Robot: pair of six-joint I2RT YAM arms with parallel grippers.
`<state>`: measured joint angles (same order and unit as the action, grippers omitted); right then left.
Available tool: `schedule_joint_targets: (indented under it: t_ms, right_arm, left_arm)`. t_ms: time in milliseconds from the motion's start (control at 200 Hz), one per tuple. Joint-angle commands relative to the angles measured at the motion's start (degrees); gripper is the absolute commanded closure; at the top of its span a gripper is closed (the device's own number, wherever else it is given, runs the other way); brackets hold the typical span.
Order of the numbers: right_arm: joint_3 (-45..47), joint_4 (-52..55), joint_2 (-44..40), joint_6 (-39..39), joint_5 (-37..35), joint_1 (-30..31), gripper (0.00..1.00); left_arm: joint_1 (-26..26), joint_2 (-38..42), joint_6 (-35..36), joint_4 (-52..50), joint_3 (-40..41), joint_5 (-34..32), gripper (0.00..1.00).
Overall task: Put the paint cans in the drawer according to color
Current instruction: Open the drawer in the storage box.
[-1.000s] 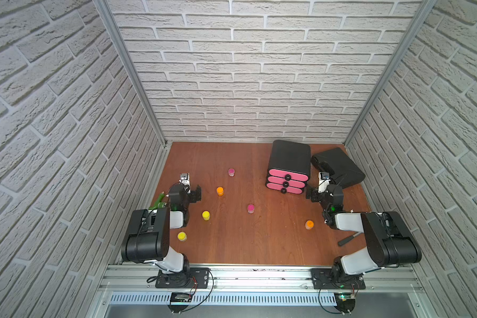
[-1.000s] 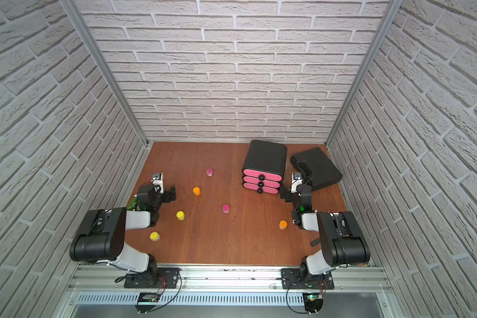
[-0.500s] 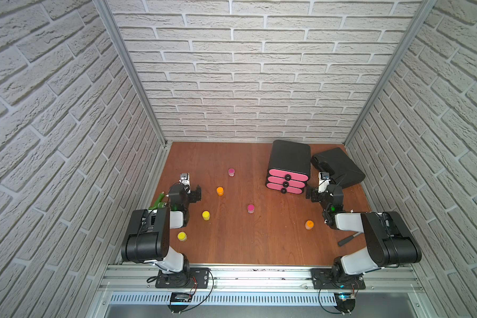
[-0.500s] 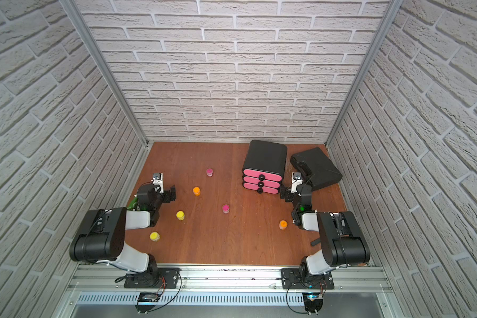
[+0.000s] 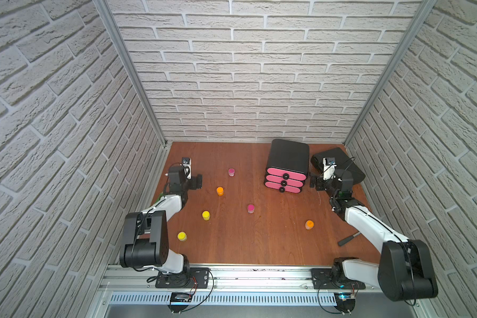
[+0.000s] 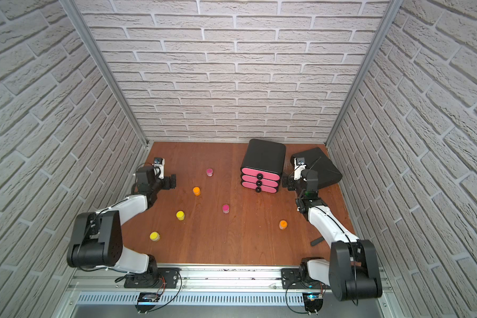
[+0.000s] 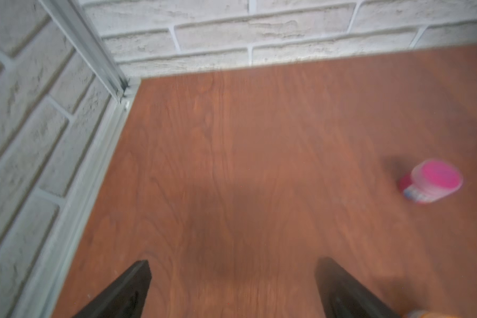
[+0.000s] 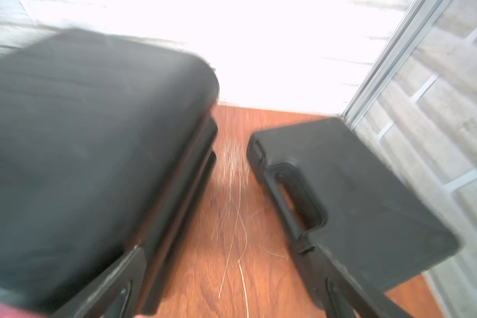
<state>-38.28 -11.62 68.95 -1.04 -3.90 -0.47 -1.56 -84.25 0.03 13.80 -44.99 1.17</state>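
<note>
Six paint cans stand apart on the wooden floor in both top views: pink point(image 5: 231, 172), orange point(image 5: 219, 190), yellow point(image 5: 206, 215), pink point(image 5: 250, 208), yellow point(image 5: 181, 236) and orange point(image 5: 309, 224). The drawer point(image 5: 284, 175) is a black cabinet at the back right, its three pink fronts shut. My left gripper point(image 5: 197, 182) is open and empty at the left, short of the far pink can point(image 7: 433, 180). My right gripper point(image 5: 314, 183) is open and empty just right of the drawer point(image 8: 94, 137).
A flat black case point(image 5: 339, 168) with a moulded handle point(image 8: 298, 198) lies behind the right gripper by the right wall. A grey hammer handle point(image 5: 347, 240) pokes out under the right arm. A green tool point(image 5: 157, 196) shows under the left arm. Brick walls close three sides.
Both grippers have shifted a little up and toward the back wall, still open. The cans have not moved, but the drawer has shifted slightly to the left.
</note>
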Motion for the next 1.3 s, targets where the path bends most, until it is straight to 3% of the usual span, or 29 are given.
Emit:
schedule_joint_targets:
  t_ms: [0, 155, 345, 410, 445, 515, 590, 695, 815, 1075, 1295]
  right_arm:
    - [-6.2, 15.9, -4.8, 3.6, -3.6, 0.2, 0.0]
    - [-21.5, 37.2, -2.2, 7.2, -5.7, 0.4, 0.0]
    - [-33.7, 51.1, -0.6, 12.3, -4.6, 0.3, 0.0]
    - [-34.3, 52.3, -1.7, 16.8, -6.5, 0.2, 0.0]
    - [-35.4, 54.1, -1.7, 19.0, -7.1, -0.1, 0.01]
    - [-38.2, 57.1, -0.3, 20.8, -2.7, -0.8, 0.0]
    - [-40.8, 61.1, 2.3, 22.3, 3.2, -0.7, 0.0]
    - [-40.5, 63.4, 3.7, 27.8, 10.0, 0.9, 0.05]
    - [-39.8, 65.5, 4.5, 33.4, 10.3, 5.7, 0.11]
    - [-38.1, 61.6, 7.3, 41.7, 5.2, 19.1, 0.27]
    - [-39.6, 56.6, 13.9, 44.3, 0.5, 24.0, 0.33]
  left_arm:
    - [3.0, 4.1, 1.2, -17.4, -5.7, -1.0, 0.02]
    - [4.4, 9.7, -5.0, -21.9, -11.2, -3.1, 0.02]
    - [4.5, 10.0, -18.2, -44.7, -26.5, -7.9, 0.01]
    - [3.9, 12.5, -22.6, -44.7, -25.4, -3.7, 0.01]
    - [2.8, 14.3, -24.5, -41.8, -23.0, 2.0, 0.01]
    - [-0.1, 16.9, -32.8, -35.7, -18.5, 11.0, 0.02]
    - [-0.5, 15.2, -38.4, -37.1, -18.9, 15.2, 0.01]
    - [5.4, 11.8, -36.2, -40.5, -21.4, 15.0, 0.03]
    - [13.4, 7.6, -35.7, -39.7, -23.2, 13.3, 0.11]
    - [27.5, -9.7, -34.4, -38.6, -36.5, 15.0, 0.29]
    - [34.8, -23.6, -33.7, -35.8, -50.5, 16.2, 0.42]
